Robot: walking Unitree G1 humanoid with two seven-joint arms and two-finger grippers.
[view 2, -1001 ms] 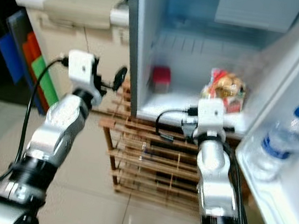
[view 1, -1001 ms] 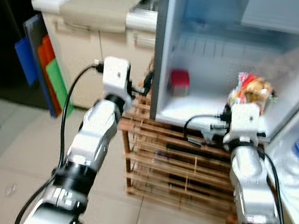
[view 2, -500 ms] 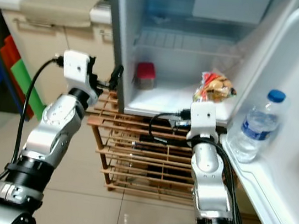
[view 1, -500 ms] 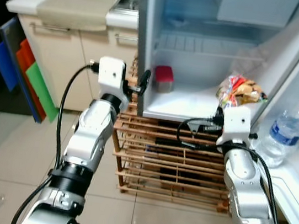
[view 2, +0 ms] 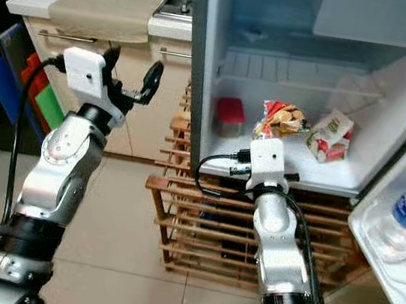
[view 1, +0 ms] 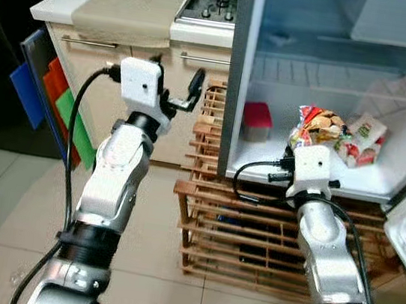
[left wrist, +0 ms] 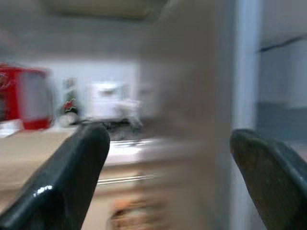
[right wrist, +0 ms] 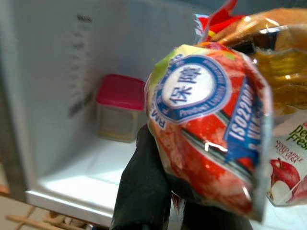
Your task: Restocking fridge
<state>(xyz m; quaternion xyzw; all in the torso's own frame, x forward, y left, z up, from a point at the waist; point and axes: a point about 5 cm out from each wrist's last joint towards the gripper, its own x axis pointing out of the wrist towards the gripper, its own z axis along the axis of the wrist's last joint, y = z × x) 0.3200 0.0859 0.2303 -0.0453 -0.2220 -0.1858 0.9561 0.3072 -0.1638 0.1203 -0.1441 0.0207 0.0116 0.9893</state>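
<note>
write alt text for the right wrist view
The right tool grips a red and blue snack bag before the open fridge. A red-lidded container sits on the shelf behind, and an apple juice carton is beside the bag.

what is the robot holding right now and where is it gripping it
The right gripper holds a snack bag by its lower end, at the open fridge. The left gripper is open, holding nothing.

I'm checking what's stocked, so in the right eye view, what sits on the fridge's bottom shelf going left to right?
Red-lidded container → snack bag held in the right claw → juice carton.
</note>
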